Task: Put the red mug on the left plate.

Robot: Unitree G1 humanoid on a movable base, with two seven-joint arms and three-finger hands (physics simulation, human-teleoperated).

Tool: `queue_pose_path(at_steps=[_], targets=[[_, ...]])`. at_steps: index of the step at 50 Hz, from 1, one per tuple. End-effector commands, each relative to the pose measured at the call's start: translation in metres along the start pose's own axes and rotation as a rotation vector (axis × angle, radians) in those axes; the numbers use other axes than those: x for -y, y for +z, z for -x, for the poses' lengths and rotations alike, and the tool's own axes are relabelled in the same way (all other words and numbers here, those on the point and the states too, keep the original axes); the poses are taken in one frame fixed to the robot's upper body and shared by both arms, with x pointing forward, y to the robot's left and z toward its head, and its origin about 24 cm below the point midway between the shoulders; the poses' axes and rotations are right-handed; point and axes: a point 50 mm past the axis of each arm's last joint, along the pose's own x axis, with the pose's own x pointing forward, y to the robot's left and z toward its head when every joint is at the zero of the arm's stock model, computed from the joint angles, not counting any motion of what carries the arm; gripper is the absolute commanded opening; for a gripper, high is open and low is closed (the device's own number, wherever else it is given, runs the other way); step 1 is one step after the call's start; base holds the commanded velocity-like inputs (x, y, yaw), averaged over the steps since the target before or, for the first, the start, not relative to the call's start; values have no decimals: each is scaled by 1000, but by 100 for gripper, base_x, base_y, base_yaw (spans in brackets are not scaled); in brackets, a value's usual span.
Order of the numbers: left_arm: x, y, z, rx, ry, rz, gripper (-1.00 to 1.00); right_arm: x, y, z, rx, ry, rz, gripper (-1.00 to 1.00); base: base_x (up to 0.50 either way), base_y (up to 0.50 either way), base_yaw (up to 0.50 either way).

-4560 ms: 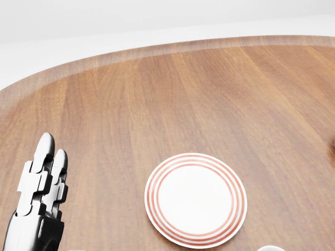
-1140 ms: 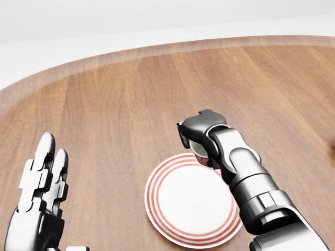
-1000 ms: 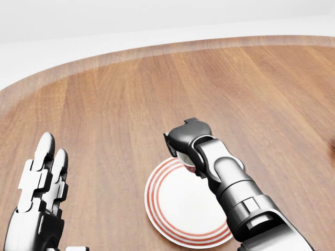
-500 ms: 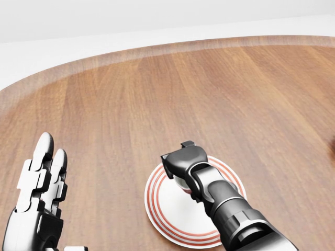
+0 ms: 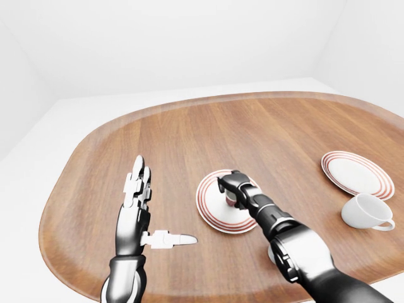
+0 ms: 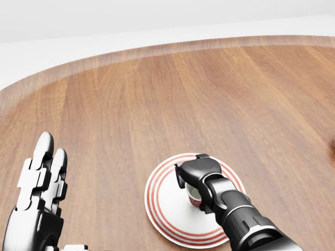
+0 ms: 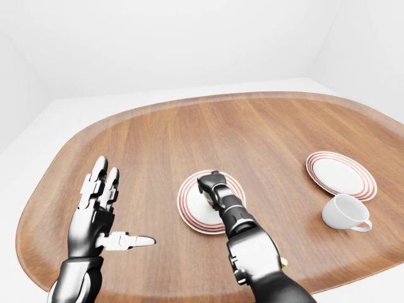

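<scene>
The left plate [image 6: 158, 210], white with red rings, lies on the wooden table. My right hand [image 6: 192, 183] is shut on the red mug [image 6: 194, 198] and holds it over the plate's middle. The hand hides most of the mug, so I cannot tell whether the mug touches the plate. The same hand [image 5: 232, 187] and mug [image 5: 231, 200] show in the left-eye view. My left hand [image 5: 136, 202] is open and empty, fingers upright, to the left of the plate and apart from it.
A second ringed plate [image 5: 357, 174] lies at the right of the table. A white mug [image 5: 365, 212] stands upright just below that plate. The table's curved edge [image 5: 69, 170] runs along the left.
My right hand came in with the mug and moved down the head view, from the plate's upper rim to its middle. My left hand has not moved.
</scene>
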Motion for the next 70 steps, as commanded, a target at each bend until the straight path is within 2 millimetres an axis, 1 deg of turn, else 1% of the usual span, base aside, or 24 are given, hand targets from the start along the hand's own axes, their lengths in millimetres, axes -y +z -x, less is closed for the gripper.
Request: queue_pose_path(at_steps=[1, 14, 15, 16, 32, 33, 42, 43, 54, 56, 70], targets=[[0, 0, -1, -1, 1, 0, 100, -1, -8, 2, -26, -79, -61, -100, 0, 0, 0], [0, 0, -1, -1, 1, 0, 100, -1, -8, 2, -26, -79, -61, -100, 0, 0, 0], [-1, -1, 0, -1, 1, 1, 100, -10, -7, 2, -26, -63, -85, -100, 0, 0, 0], [-1, -1, 0, -1, 2, 1, 100, -10, -7, 2, -26, -62, -86, -100, 0, 0, 0], [-1, 0, 0, 0, 2, 1, 100, -10, -6, 2, -23, -67, -84, -100, 0, 0, 0], [0, 0, 0, 0, 1, 0, 100, -11, -6, 2, -22, -39, -80, 100, 0, 0, 0], [0, 0, 0, 0, 1, 0, 100, -11, -6, 2, -22, -37, -79, 100, 0, 0, 0], [0, 0, 0, 0, 2, 0, 100, -14, -7, 3, -23, -16, -71, 100, 0, 0, 0], [0, 0, 0, 1, 0, -1, 100, -15, -7, 3, -25, -9, -69, 100, 0, 0, 0], [0, 0, 0, 1, 0, -1, 100, -18, -8, 3, -25, 17, -66, 100, 0, 0, 0], [0, 0, 0, 1, 0, -1, 100, -18, -8, 3, -25, 17, -66, 100, 0, 0, 0]])
